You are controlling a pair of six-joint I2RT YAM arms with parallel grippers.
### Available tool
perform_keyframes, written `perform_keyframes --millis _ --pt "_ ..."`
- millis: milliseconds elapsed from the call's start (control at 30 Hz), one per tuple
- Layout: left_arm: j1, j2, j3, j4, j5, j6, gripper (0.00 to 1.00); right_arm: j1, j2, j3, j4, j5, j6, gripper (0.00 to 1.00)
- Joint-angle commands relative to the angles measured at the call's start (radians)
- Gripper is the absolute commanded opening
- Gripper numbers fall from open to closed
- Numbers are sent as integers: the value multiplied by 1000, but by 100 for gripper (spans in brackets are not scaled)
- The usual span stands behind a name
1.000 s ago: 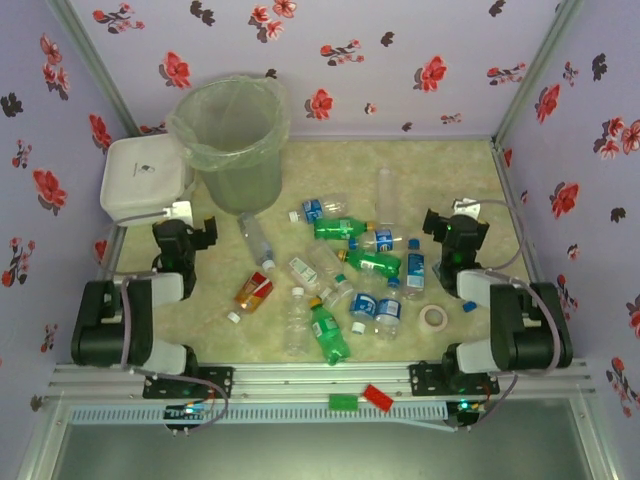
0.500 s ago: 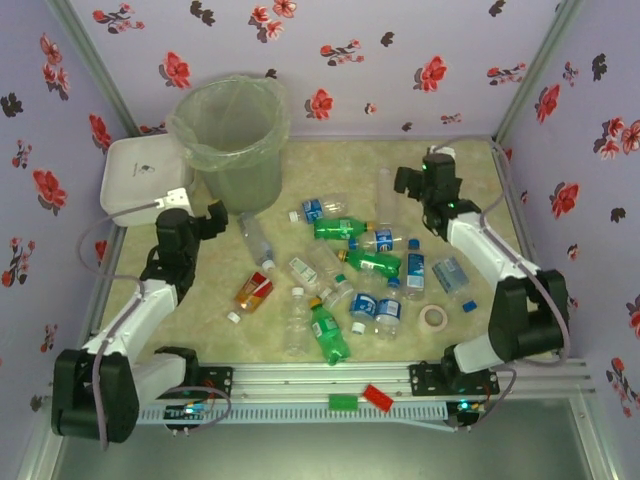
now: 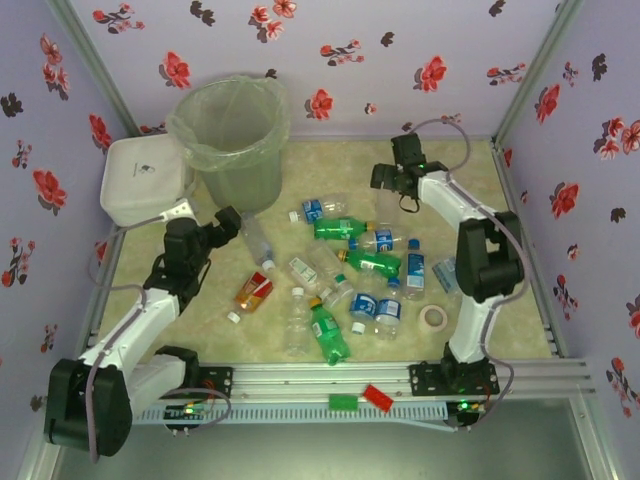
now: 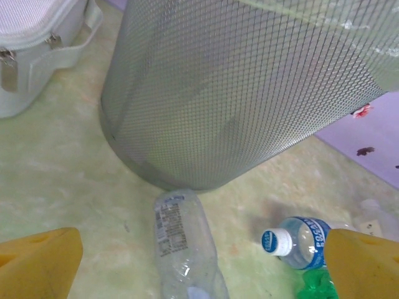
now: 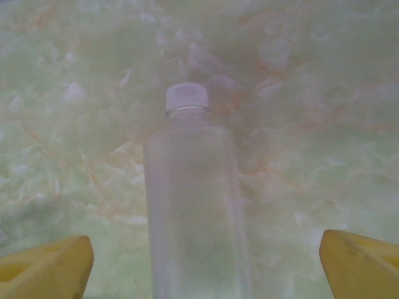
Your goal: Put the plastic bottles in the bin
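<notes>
- Against a second ago, my left arm (image 3: 140, 330) has shifted a little and risen. It now carries the left gripper (image 3: 228, 222) out toward the foot of the bin (image 3: 235, 180).
- My right arm (image 3: 455, 205) has travelled further, and the right gripper (image 3: 392, 178) has gone from mid-table to the far side.
- The plastic bottles (image 3: 350, 270) lie where they did, scattered across the middle of the table (image 3: 500, 320).
- The left gripper's fingers are spread wide and hold nothing. In the left wrist view a crumpled clear bottle (image 4: 184, 243) lies on the table between them. A blue-labelled bottle (image 4: 299, 240) lies just beside the right finger.
- The right gripper's jaws also stand wide apart. A white-capped bottle (image 5: 193, 205) lies lengthwise between the yellow fingers, with a gap on each side and its cap pointing away from me.
- The bin's mesh wall rises just beyond the crumpled bottle, and the white lidded box (image 3: 140, 180) stands to its left.
</notes>
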Motion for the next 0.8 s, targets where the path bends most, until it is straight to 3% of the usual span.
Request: perform_keyframes --millis 0,300,467,567,767 --pt "-7 19 0 32 42 -57 100 8 93 112 -108 -26 41 89" --pt "-41 108 49 -69 141 -42 100 17 233 227 -153 36 59 83" --pt "-79 106 70 -60 190 9 100 18 271 270 -185 45 57 69" --pt "-107 102 87 -50 193 20 100 18 263 274 -184 62 49 57" --pt "-178 104 152 -51 245 73 100 18 133 243 -143 71 0 54"
